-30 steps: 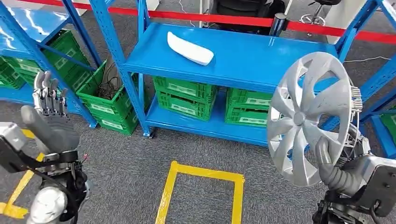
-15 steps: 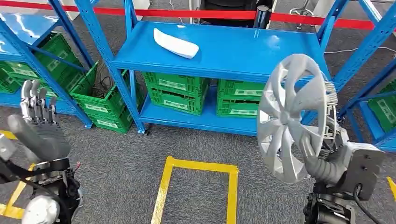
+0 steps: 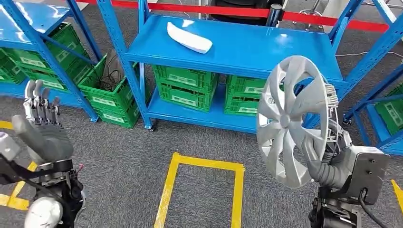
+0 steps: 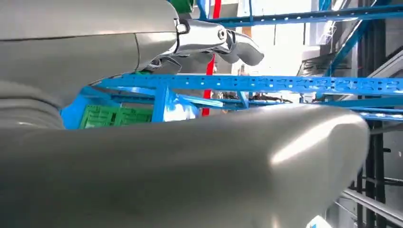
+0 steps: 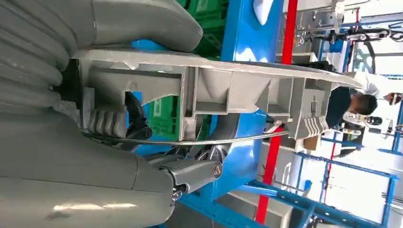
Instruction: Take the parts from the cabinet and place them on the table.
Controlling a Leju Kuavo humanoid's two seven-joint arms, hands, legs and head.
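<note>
Green crates [image 3: 185, 92] under blue rack [image 3: 285, 52], contents unseen. Right hand [image 3: 328, 164] gripping silver hubcap [image 3: 290, 118]; left hand [image 3: 40, 128] empty, fingers straight. Clips on hubcap's back clear from right wrist.

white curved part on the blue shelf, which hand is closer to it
Left, though neither is close. The left hand is raised, holding nothing, in front of the neighbouring rack, below-left of the white part. The right hand grips the silver hubcap, farther off, lower right.

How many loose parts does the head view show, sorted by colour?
Silver: 1, the silver spoked wheel cover held upright by the right hand.
White: 1, the white curved moulded part lying on the blue metal shelf.
Total: 2
</note>
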